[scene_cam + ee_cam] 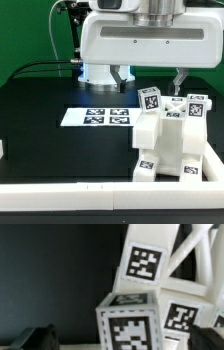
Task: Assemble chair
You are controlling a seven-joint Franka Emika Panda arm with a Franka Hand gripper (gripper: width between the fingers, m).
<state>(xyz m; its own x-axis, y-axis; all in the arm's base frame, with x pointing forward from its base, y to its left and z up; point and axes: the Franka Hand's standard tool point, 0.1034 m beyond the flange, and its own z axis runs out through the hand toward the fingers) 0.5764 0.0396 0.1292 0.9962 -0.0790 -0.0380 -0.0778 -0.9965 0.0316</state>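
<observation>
The chair point(172, 140) is a white blocky structure with several black-and-white tags, standing at the exterior view's right against the front rail. Tagged posts stick up from its top, one point(149, 98) nearest the gripper. My gripper point(150, 80) hangs just above the chair with its fingers spread wide, one finger point(120, 76) on each side. In the wrist view a tagged post point(128, 322) stands between the dark fingertips point(38, 338), not touched by them. A white slatted back panel point(175, 258) with a tag rises behind it. The gripper point(128, 343) is open and empty.
The marker board point(97, 117) lies flat on the black table point(40, 110) to the left of the chair. A white rail point(70, 187) runs along the table's front and up the right side. The arm's base point(98, 72) stands at the back.
</observation>
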